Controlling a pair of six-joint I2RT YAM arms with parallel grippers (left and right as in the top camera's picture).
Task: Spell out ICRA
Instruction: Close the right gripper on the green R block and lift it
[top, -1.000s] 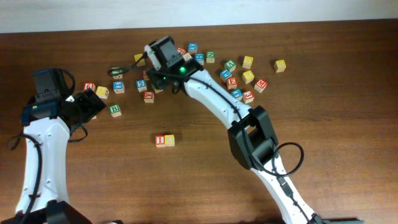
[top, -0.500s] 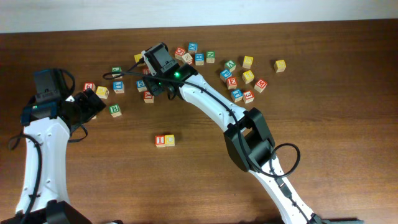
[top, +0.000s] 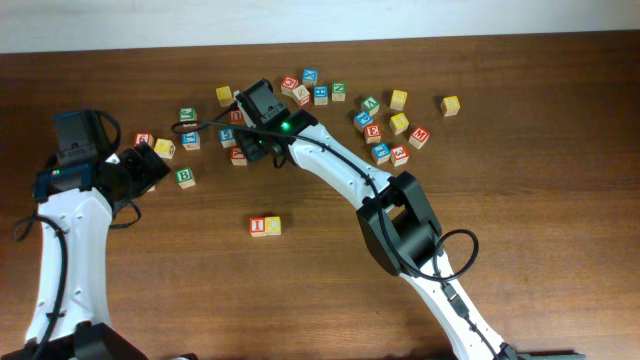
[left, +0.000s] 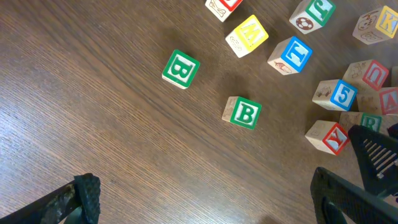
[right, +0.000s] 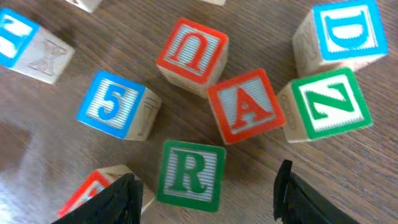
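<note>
- Right gripper (right: 207, 186) about half open, gripping nothing; only the dark tips of its fingers (right: 121, 200) in the right wrist view, the rest cut off by the lower edge.
- Green R (right: 189, 171) flat on the table between those tips, near the left one; cannot tell whether touching it.
- Red A (right: 247, 107) just above and to the right of the R, turned at a slant, wedged between a red U (right: 191, 51) and a green Z (right: 329, 104).
- Blue 5 (right: 115, 104) beside the U; blue D (right: 341, 28) above the Z.
- Red-faced cube (right: 93, 186) at lower left half hidden behind the finger, letter unreadable; blue cube (right: 18, 31) cut off at the upper left corner.
- From overhead, R and A both hidden under the right arm's wrist.
- Red I (top: 258, 226) and yellow C (top: 272, 226) touching side by side on bare table (top: 520, 200), well apart from the scatter of cubes; letters small and hard to read.
- Left gripper (left: 204, 186) wide open over bare wood, empty, its fingers clipped by the lower edge.
- Two green B cubes (left: 181, 68) (left: 242, 113) ahead of it, apart from each other.
</note>
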